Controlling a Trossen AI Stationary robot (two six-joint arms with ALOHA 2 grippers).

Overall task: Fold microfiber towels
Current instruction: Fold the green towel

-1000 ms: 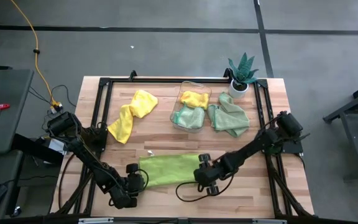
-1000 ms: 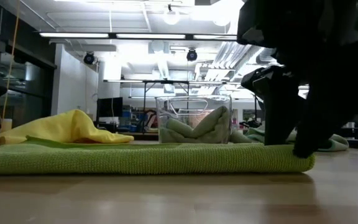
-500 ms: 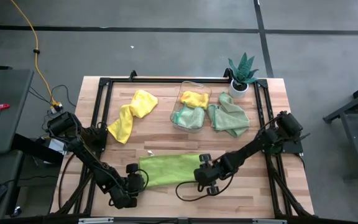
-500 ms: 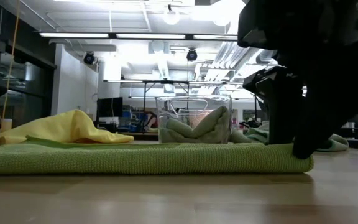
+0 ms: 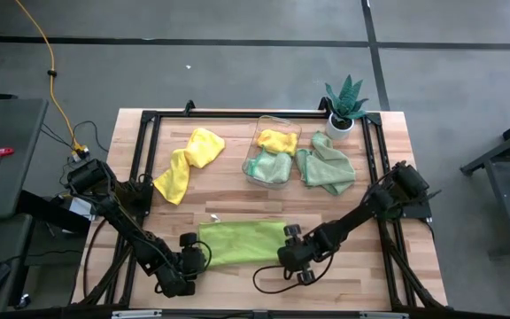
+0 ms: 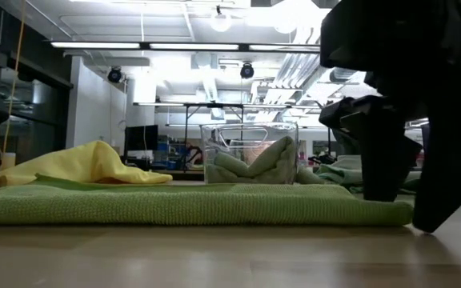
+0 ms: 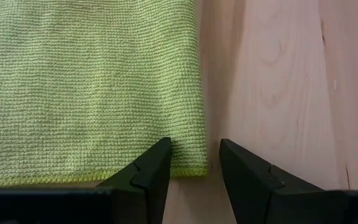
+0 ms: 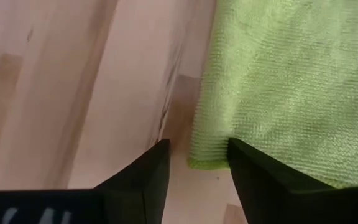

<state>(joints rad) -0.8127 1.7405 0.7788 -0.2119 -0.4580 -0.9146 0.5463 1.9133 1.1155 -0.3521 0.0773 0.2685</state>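
lime green towel (image 7: 86, 81): showing a matt, finely ribbed cloth weave
table (image 7: 278, 74): showing smooth pale wood grain beside the lime green towel
clear bin (image 6: 249, 152): looking like glossy see-through plastic

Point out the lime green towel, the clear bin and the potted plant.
lime green towel (image 5: 242, 241): high view, on the middle of the flat cloth.
clear bin (image 5: 279, 120): high view, on its far rim.
potted plant (image 5: 347, 97): high view, on the spiky leaves above the white pot.
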